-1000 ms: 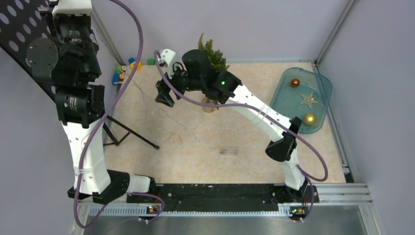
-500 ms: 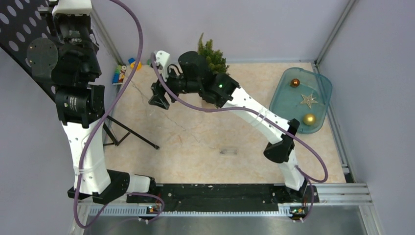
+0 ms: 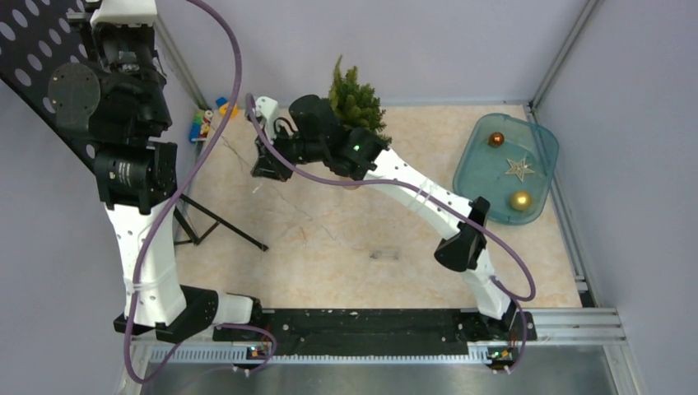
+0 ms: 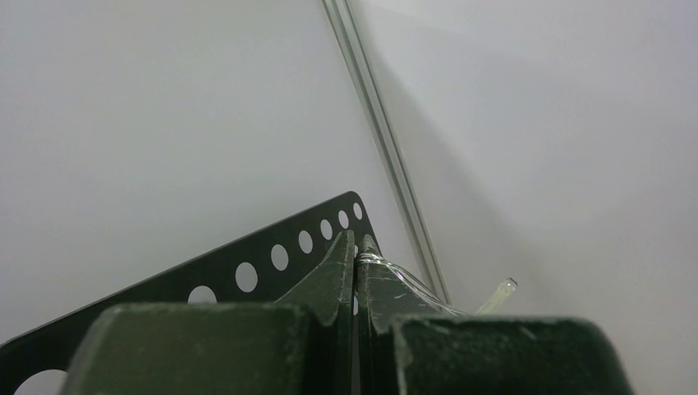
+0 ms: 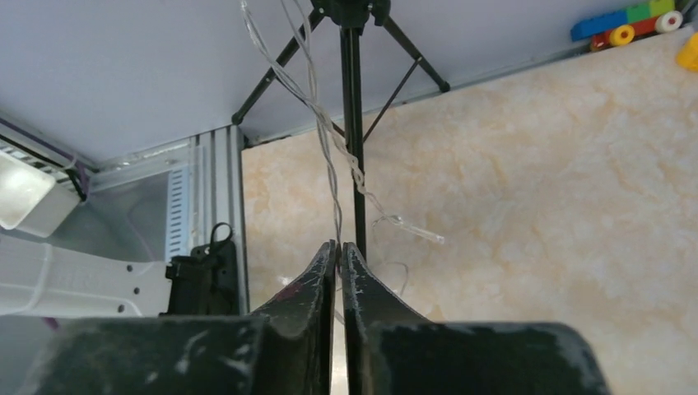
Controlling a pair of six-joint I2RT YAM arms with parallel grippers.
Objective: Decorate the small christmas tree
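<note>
While the right gripper point(image 5: 339, 247) is pinched shut on a thin clear strand point(image 5: 328, 156), the left gripper point(image 4: 355, 245), raised high, nips a similar strand. The small christmas tree point(image 3: 355, 97) stands at the back of the table point(image 3: 329, 239), just behind the right wrist. Judged light, tippy, with springy needles; steady it low on the trunk with 1 gripper.

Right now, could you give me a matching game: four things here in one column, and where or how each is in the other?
1 small christmas tree
2 star ornament
3 toy blocks
4 right gripper

A in the teal tray
B far left corner of the table
C shut on a clear wire
D middle of the far edge

Pairs: 1-D, 2-A, 3-B, 4-C.
</note>
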